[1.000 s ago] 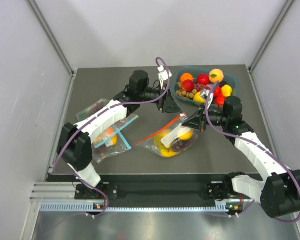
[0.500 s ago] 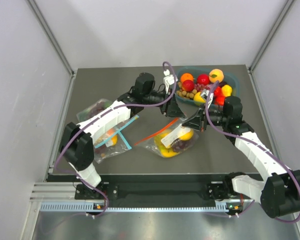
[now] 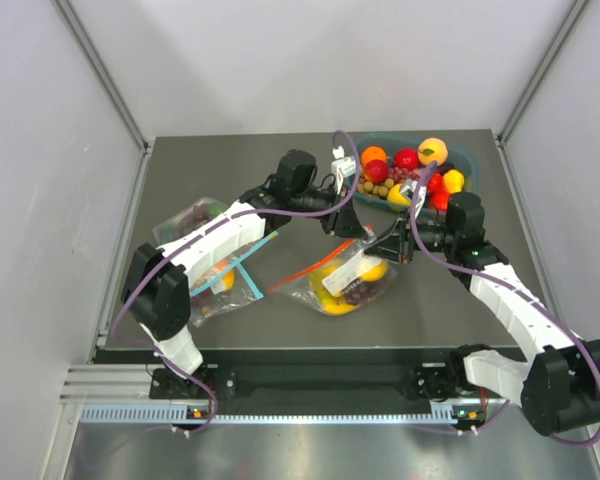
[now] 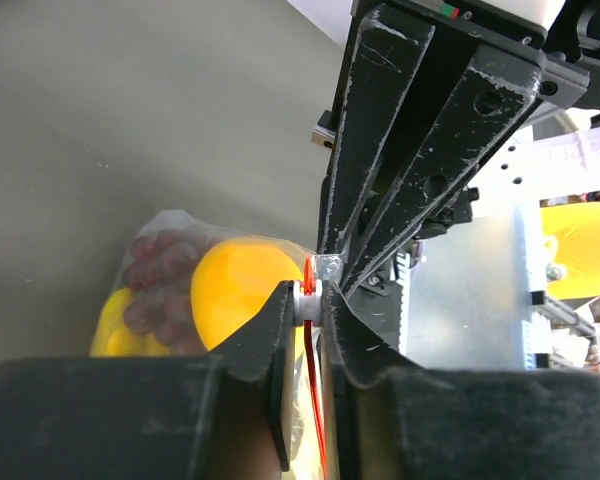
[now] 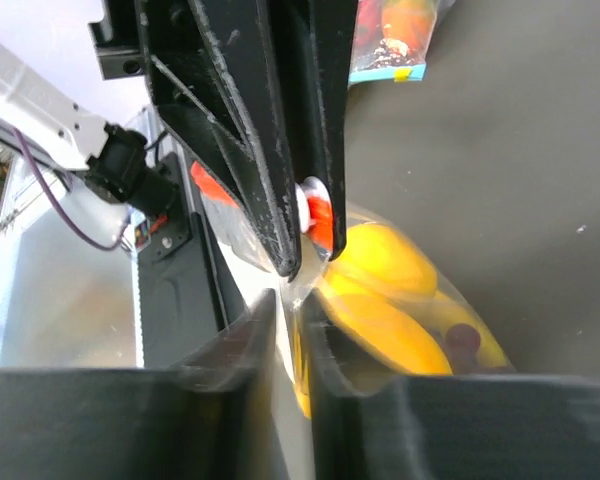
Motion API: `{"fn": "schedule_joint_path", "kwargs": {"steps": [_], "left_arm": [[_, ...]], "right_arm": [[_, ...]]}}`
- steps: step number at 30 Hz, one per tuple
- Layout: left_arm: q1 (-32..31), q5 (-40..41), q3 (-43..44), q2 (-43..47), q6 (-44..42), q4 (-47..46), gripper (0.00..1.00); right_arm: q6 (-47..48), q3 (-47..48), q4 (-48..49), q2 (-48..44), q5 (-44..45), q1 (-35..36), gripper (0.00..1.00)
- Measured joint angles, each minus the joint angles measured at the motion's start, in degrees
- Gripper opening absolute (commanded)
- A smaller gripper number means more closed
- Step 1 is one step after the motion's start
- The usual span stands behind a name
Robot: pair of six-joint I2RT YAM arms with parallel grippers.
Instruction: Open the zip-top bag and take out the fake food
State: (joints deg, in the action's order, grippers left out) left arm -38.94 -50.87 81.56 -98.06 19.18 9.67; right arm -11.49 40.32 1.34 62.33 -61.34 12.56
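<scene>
- Since the earlier top views, the left arm has moved only a little, lowering its pincer onto the far end of the bag's strip beside the right arm. The right arm and the bag lie as they did.
- The left pincer point(image 4: 311, 298) is pressed together on the white zip slider point(image 5: 308, 197). A sliver of the red-orange zip strip point(image 3: 305, 272) runs out beneath it.
- The right pincer point(image 5: 288, 300) pinches the clear film at the bag's mouth, just beside the slider. The two sets of fingers cross at an angle, nearly touching.
- The zip-top bag point(image 3: 345, 285) lies near the middle of the desk, held by both pincers at its far-right corner.
- Inside it sit the lemon point(image 4: 235, 300), the grape cluster point(image 4: 155, 270) and the banana bunch point(image 4: 110, 335), pressed against the plastic.
- Further out, a teal bin point(image 3: 468, 155) of loose fruit stands behind the right arm. A clear bag with a teal-blue strip point(image 3: 225, 278) and another clear bag point(image 3: 185, 215) lie to the left.
- The step in hand looks like the opening: the slider is gripped and the strip seems shut along its length.
- Next, the left pincer would need to draw the slider in line with the strip toward its near-left end while the right anchors the corner. A pull off that line would likely drag or crumple the bag.
</scene>
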Motion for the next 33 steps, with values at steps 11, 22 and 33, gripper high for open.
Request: {"fn": "schedule_joint_path", "kwargs": {"steps": [11,22,33], "left_arm": [[-0.07,-0.79,-0.02,0.07,-1.18,0.76,0.00],[0.24,-2.54,-1.86,1.49,-0.28,0.39,0.00],[0.17,-0.70,-4.11,3.50,0.15,-0.66,0.00]], "right_arm": [[1.92,1.62,-1.99,0.11,-1.16,0.00,0.41],[0.02,2.38,2.89,5.01,-3.82,0.00,0.01],[0.66,2.99,1.57,4.57,-1.75,-0.07,0.00]]}}
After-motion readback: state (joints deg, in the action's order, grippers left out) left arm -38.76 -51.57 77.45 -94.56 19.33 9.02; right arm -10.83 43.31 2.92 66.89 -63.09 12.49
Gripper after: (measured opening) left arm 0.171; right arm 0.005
